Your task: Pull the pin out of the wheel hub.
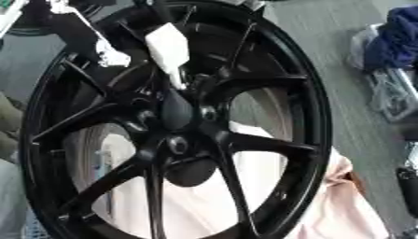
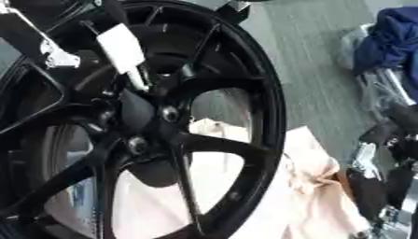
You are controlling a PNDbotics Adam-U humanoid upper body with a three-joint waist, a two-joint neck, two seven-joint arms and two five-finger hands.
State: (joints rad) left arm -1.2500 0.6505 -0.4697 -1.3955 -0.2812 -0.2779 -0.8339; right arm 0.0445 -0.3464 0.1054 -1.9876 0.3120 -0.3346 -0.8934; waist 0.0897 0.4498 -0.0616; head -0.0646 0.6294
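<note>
Filling most of the left eye view, one black wheel hub (image 1: 176,135) stands tilted, its spokes meeting at a dark centre. One white pin (image 1: 169,49) sits at the far upper part of the hub, its narrow tip pointing down toward the centre. A black and silver hand (image 1: 90,37) reaches in from the far left beside it; whether its fingers are apart or together cannot be told.

Through the right eye view, one pink cloth (image 2: 314,186) lies behind the spokes, and one blue bundle (image 2: 396,32) sits far right on grey floor (image 2: 314,60)
</note>
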